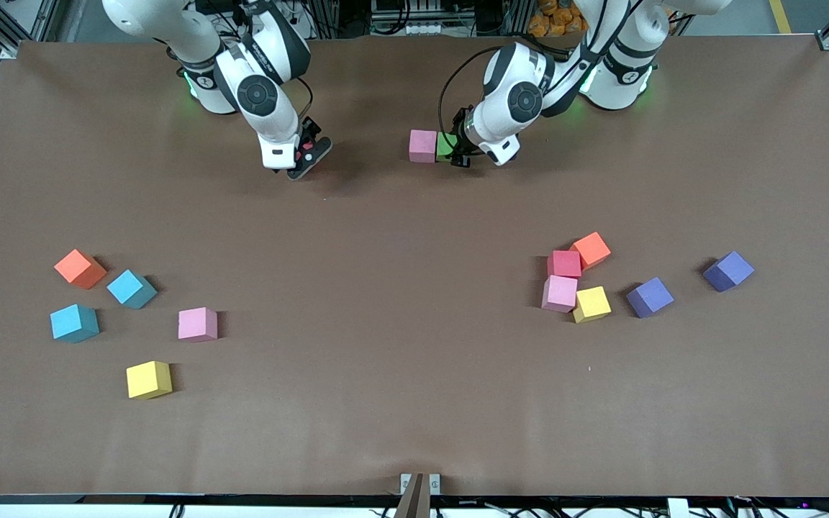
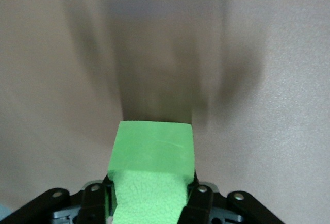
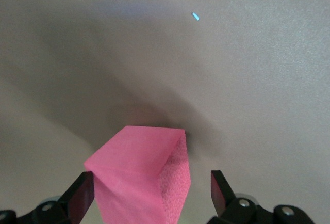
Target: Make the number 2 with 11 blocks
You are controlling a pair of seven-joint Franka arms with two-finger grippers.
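The left gripper (image 1: 462, 152) was clamped on a green block (image 1: 446, 144), holding it low at the table (image 1: 386, 403), right beside a pink block (image 1: 422, 145) that sat near the arms' bases. In the left wrist view the green block (image 2: 152, 175) filled the space between the black fingers (image 2: 198, 206). The right gripper (image 1: 304, 157) had its fingers (image 3: 220, 189) spread wide, with a deep pink block (image 3: 139, 175) sitting between them; whether they touched it could not be told.

Toward the right arm's end lay an orange block (image 1: 80, 268), two light blue blocks (image 1: 131, 288), a pink one (image 1: 197, 324) and a yellow one (image 1: 148, 379). Toward the left arm's end sat a tight cluster of orange (image 1: 591, 250), red (image 1: 564, 263), pink (image 1: 559, 293) and yellow (image 1: 591, 303) blocks, with two purple blocks (image 1: 650, 296) near it.
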